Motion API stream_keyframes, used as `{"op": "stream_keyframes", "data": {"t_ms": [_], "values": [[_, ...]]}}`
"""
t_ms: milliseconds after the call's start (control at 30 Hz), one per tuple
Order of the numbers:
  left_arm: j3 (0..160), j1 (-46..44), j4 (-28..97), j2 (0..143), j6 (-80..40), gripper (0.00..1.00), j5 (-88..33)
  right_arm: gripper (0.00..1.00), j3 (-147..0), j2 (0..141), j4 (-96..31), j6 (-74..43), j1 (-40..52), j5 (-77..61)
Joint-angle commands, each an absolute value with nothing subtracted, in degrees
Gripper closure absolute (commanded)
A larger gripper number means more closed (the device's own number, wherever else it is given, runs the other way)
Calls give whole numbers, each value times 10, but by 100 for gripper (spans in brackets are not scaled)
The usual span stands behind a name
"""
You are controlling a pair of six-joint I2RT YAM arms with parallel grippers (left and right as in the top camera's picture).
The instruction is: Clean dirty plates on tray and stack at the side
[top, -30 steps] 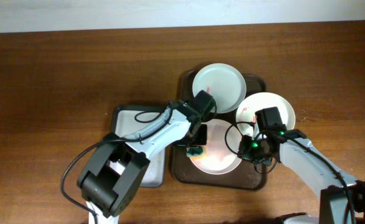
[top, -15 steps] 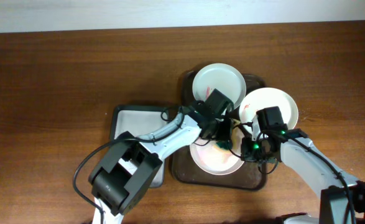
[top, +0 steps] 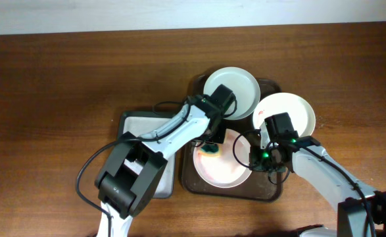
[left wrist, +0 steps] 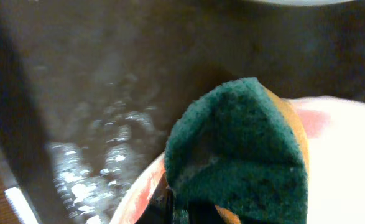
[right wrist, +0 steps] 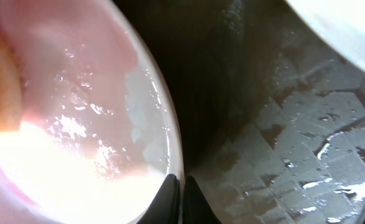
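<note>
The left gripper [top: 210,142] presses a green sponge [top: 209,151] onto the pinkish plate [top: 225,170] under its jaws. The right gripper [top: 257,158] meets that plate's right rim. A mint-green plate [top: 235,85] lies just beyond the left jaws, on the tray [top: 187,179].

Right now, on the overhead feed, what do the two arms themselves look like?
Both the left arm and right arm have white link shells, black joints and wrist blocks, and looping black cables. Green lights glow at the right wrist.
</note>
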State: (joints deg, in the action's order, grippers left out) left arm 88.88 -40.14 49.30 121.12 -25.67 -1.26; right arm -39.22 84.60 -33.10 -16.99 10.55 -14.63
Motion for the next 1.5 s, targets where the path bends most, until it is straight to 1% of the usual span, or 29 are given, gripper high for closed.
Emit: {"op": "stream_keyframes", "data": {"t_ms": [0, 100, 167, 200, 300, 333, 400, 433, 467, 567, 633, 667, 700, 800, 833, 900, 1000, 1067, 1133, 1267, 1333, 1467], "values": [[950, -378, 572, 1232, -239, 100, 108, 96, -385, 849, -350, -192, 105, -112], [1007, -377, 646, 1216, -239, 100, 53, 96, -385, 849, -351, -192, 105, -113], [1026, -369, 679, 1168, -239, 100, 4, 96, -385, 849, -351, -191, 105, -113], [1026, -362, 692, 1141, -239, 100, 0, 96, -385, 849, -352, -191, 105, -113], [1021, -321, 762, 1045, -228, 100, 39, 96, -385, 849, -356, -187, 105, -113], [1009, -296, 794, 1013, -228, 100, 90, 96, -385, 849, -356, -187, 105, -113], [952, -258, 810, 974, -228, 100, 125, 96, -385, 849, -356, -187, 105, -113], [868, -225, 775, 943, -228, 100, 107, 96, -385, 849, -356, -187, 105, -113], [817, -208, 738, 928, -221, 100, 79, 96, -385, 849, -356, -187, 105, -113], [672, -166, 590, 906, -165, 100, -68, 96, -386, 849, -346, -186, 105, -113], [632, -154, 557, 906, -165, 85, -77, 96, -401, 848, -355, -182, 105, -109], [631, -150, 558, 906, -160, 72, -78, 96, -425, 842, -384, -182, 105, -88], [634, -150, 558, 898, -152, 55, -78, 96, -462, 829, -429, -176, 105, -47], [646, -150, 562, 854, -153, 36, -78, 96, -530, 793, -501, -159, 113, -7], [649, -150, 562, 827, -153, 24, -78, 96, -551, 773, -514, -159, 125, 2], [650, -150, 561, 778, -153, 12, -77, 96, -570, 744, -526, -159, 152, 62], [650, -150, 561, 720, -153, 5, -77, 96, -576, 708, -531, -163, 216, 189], [650, -142, 561, 695, -153, 1, -71, 96, -576, 697, -536, -173, 284, 299], [650, -136, 562, 686, -153, 0, -60, 96, -576, 698, -543, -185, 344, 407], [650, -136, 562, 686, -153, 0, -60, 96, -577, 698, -562, -205, 460, 561], [650, -136, 562, 686, -153, 0, -60, 96, -577, 698, -571, -204, 500, 612], [650, -136, 562, 686, -153, 0, -60, 96, -582, 698, -573, -197, 548, 652]]}}
